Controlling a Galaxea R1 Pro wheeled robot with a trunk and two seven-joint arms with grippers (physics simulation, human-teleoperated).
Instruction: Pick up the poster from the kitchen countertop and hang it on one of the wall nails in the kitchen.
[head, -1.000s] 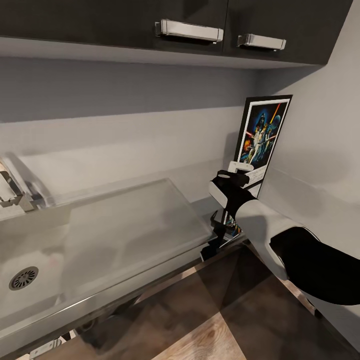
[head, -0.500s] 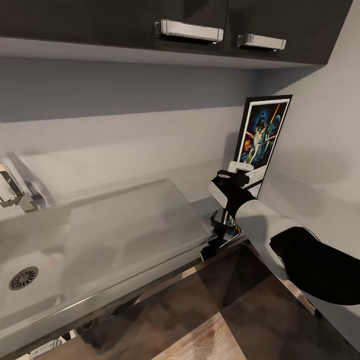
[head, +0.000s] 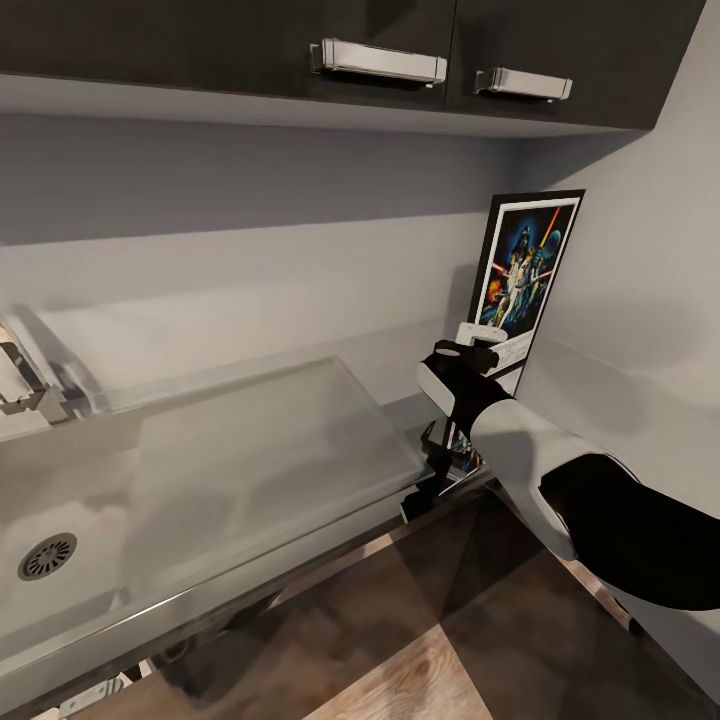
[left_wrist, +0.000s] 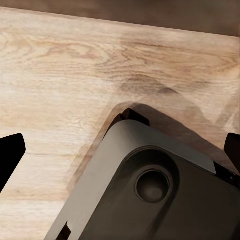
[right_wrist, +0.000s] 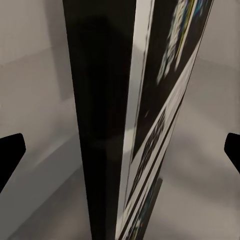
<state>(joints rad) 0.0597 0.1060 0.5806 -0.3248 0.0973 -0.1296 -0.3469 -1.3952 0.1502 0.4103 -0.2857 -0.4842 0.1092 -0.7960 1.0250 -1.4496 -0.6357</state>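
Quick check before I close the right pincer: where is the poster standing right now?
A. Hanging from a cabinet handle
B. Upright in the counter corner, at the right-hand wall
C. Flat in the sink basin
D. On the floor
B: the poster stands upright on the kitchen countertop in the corner, with the right pincer at its lower edge, fingers spread either side of it.

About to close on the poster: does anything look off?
Nothing stands out. The poster stands upright in the countertop corner, leaning on the wall, its edge between the right gripper's open fingertips.
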